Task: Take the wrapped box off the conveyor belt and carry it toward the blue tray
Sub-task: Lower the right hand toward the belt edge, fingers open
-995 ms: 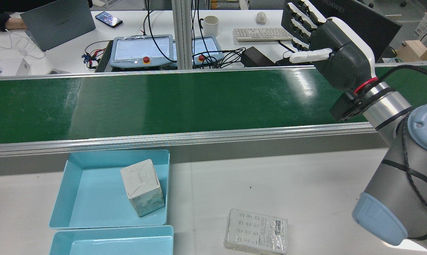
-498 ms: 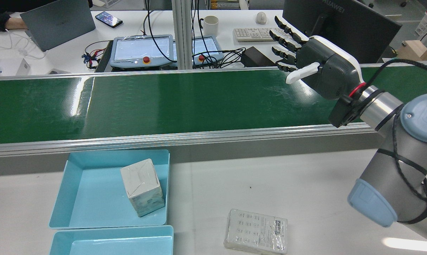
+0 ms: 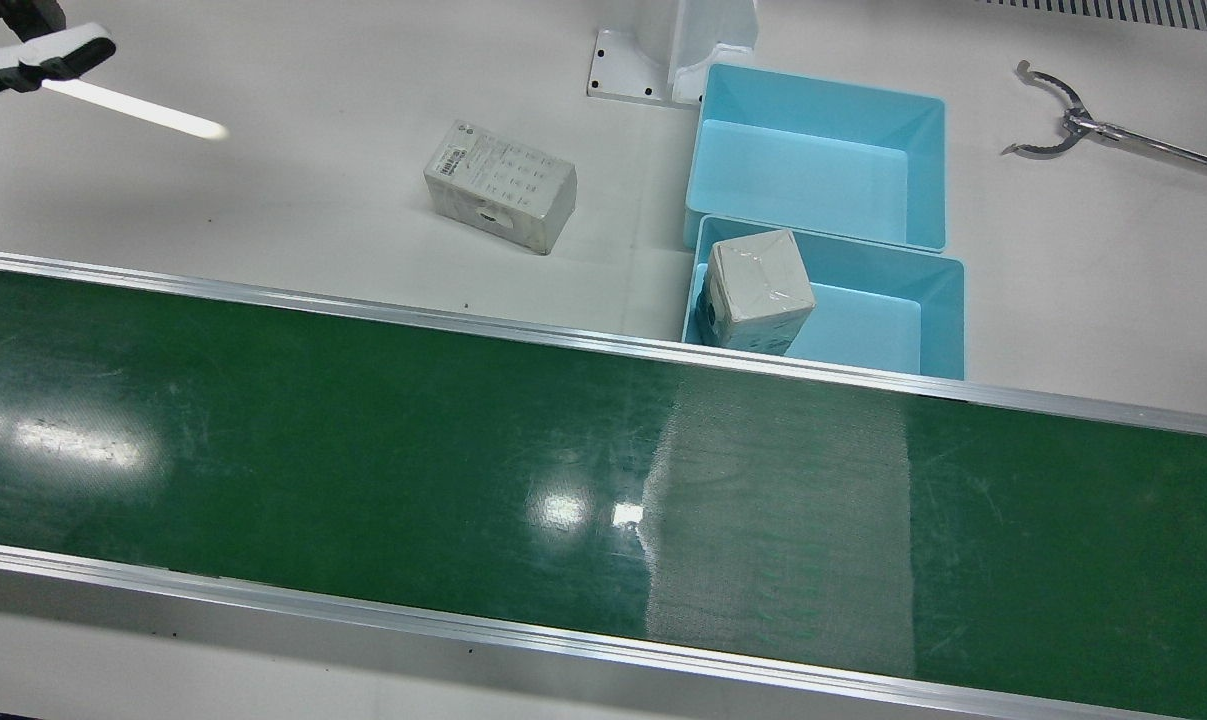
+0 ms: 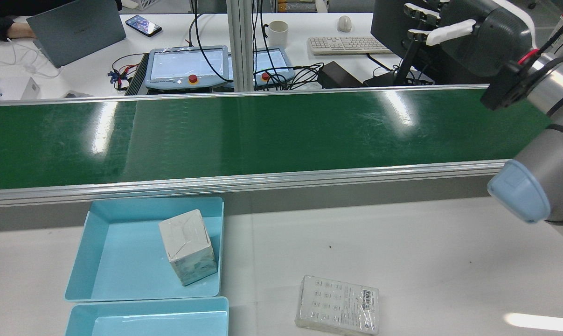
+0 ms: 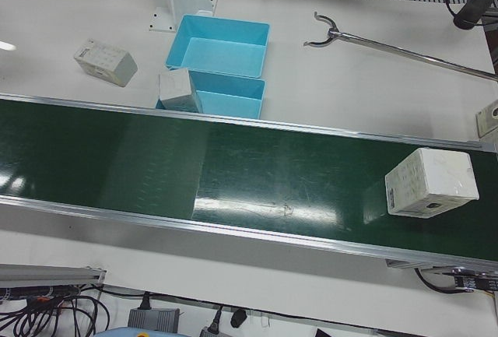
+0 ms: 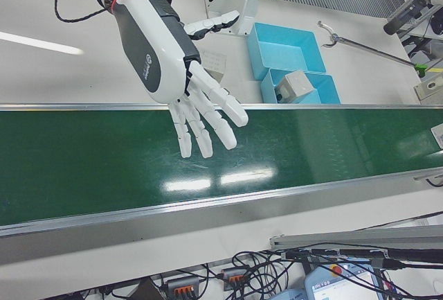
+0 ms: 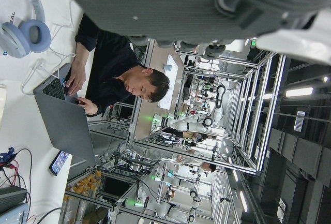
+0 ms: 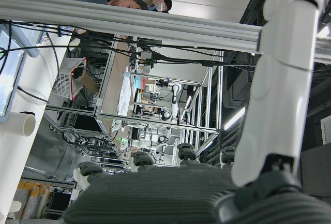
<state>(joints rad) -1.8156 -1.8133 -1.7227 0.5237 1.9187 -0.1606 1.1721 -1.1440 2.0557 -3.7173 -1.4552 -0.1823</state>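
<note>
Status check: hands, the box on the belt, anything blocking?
Right hand open, empty, above the conveyor belt. Left hand: open, empty. Wrapped box on the belt's far end, untouched. One box sits in the blue tray. Belt otherwise clear.

The right hand [image 6: 181, 61] has a white shell over a dark grey palm, with white fingers [image 6: 208, 116] and a red ring at the wrist. The arm behind it is silver-grey with pale blue joint caps [image 4: 519, 191] and thin black cables.
</note>
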